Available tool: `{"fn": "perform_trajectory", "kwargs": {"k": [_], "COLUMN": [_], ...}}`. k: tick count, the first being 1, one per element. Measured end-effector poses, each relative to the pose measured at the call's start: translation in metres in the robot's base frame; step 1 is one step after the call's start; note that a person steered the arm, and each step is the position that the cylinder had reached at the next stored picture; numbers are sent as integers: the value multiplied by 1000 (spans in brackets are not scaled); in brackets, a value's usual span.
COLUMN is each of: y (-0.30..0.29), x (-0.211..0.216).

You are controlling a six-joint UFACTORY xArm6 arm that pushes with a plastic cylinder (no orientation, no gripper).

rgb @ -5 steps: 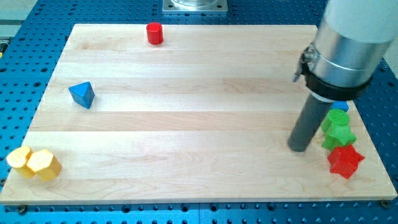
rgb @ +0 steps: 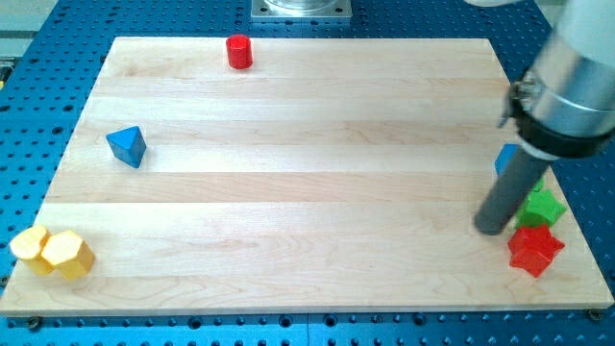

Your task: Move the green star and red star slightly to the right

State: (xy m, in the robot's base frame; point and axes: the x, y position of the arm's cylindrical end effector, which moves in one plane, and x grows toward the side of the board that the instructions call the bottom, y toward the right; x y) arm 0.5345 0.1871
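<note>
One rod, no jaws on it, so nothing is held: my tip (rgb: 492, 229) sits on the board near the view's right edge, just left of the green star (rgb: 543, 207) and up-left of the red star (rgb: 534, 250); you can't tell from this angle whether the rod touches the green one. Both stars are down in the board's lower right corner, green above, red below, touching or nearly so. The red star shows its points clearly, with a glossy moulded look and a lighter top face. The green star is partly hidden behind the rod, but you still see most of it. A blue block (rgb: 505, 158) pokes out from behind the rod just above the green star; its shape is too covered to call. The rod is dark, matte and cylindrical, under a wider silver housing with a black collar. The wooden board (rgb: 307, 144) is pale, planked, with faint grain, and lies on a blue perforated base (rgb: 38, 86). Counting blocks you get eight: two red (star plus a red cylinder (rgb: 239, 51) at the view's top edge), two blue (the hidden one plus a blue triangular block (rgb: 127, 146) at the left), two green (star plus one behind the rod), and two yellow blocks (rgb: 53, 252), faceted, touching each other at bottom left.
</note>
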Motion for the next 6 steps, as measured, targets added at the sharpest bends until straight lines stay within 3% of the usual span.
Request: {"fn": "perform_trajectory", "kwargs": {"k": [1, 2, 6], "y": [-41, -24, 37], "x": [11, 49, 65]}}
